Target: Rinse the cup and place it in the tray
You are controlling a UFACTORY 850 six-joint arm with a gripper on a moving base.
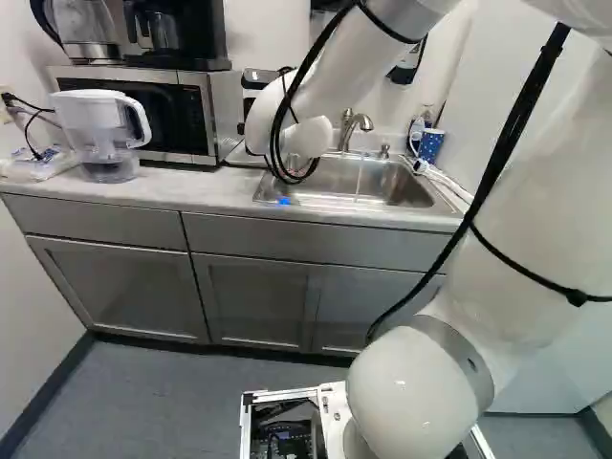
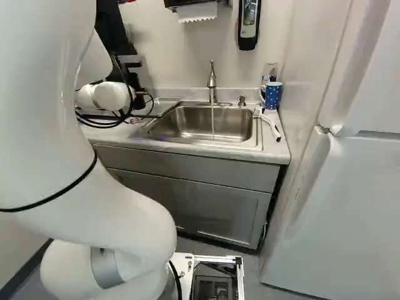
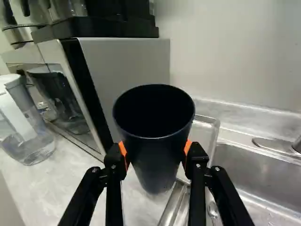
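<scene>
Dark navy, the cup (image 3: pixel 155 160) is pinched in the hand (image 1: pixel 260 80), an orange pad pressing on either side of its wall below the rim. The fingers stand well apart, spread by the cup's width, and both touch it. Its mouth is up and open, turned partly back toward the wrist; its long axis runs from that wide mouth down to the narrower base, across the line of the fingers. Whether it stands fully upright, and whether its base touches the tabletop (image 3: pixel 61 188), I cannot tell.

Just beside the cup, on the sink side of the hand, lies the tray (image 3: pixel 203 141), a shallow steel one, partly hidden by the cup and a finger. Past the tray, farther to that side of the hand, is the sink (image 2: pixel 206 125), with a thin stream of water falling into it from the faucet (image 2: pixel 212 81). A spoon (image 3: pixel 213 210) lies near the finger on that side.

On the hand's other side the microwave (image 3: pixel 124 66) stands close, its side panel partly behind the cup, and the pitcher (image 3: pixel 21 122) is farther out that way. Well apart from the hand, beyond the sink, stands the spotted blue mug (image 2: pixel 273 95).
</scene>
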